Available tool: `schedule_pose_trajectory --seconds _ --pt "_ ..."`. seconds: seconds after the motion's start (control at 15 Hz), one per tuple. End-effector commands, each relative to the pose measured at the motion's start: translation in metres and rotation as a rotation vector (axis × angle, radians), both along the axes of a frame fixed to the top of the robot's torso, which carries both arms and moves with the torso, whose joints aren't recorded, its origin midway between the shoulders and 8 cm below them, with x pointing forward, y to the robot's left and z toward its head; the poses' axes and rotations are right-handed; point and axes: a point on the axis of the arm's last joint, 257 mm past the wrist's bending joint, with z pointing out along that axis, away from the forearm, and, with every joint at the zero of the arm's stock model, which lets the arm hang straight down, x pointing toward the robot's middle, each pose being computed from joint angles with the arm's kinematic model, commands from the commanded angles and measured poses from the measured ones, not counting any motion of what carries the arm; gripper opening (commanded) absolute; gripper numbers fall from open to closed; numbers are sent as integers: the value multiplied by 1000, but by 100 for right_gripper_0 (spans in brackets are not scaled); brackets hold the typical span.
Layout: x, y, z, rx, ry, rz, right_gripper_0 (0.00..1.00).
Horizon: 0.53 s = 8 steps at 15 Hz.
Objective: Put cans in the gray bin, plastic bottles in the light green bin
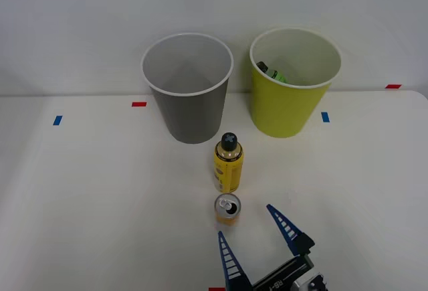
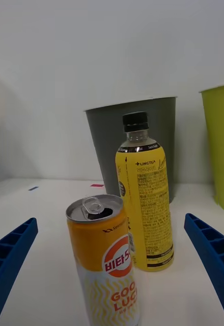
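Front view had the right gripper [image 1: 255,227] low on the white desk [image 1: 100,197], jaws spread wide with nothing in them, just short of the orange-yellow can [image 1: 227,209]. That can stood upright right in front of the yellow black-capped bottle [image 1: 228,163], with the gray bin [image 1: 189,114] and light green bin [image 1: 286,107] side by side behind them. Something green [image 1: 273,73] was lying inside the light green one.

I see the can [image 2: 104,254] is glossy metal with a silver top, the yellow bottle [image 2: 144,201] is shiny plastic, and the surface [image 1: 100,197] looks matt white.
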Motion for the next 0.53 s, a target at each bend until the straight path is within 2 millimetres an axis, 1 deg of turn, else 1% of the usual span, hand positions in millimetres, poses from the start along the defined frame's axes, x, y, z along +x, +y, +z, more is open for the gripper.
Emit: schedule_pose_trajectory --seconds 0.07,0.53 --pt "12 0 -8 -17 -27 -15 100" --pt "38 20 -17 -37 -62 -4 100"
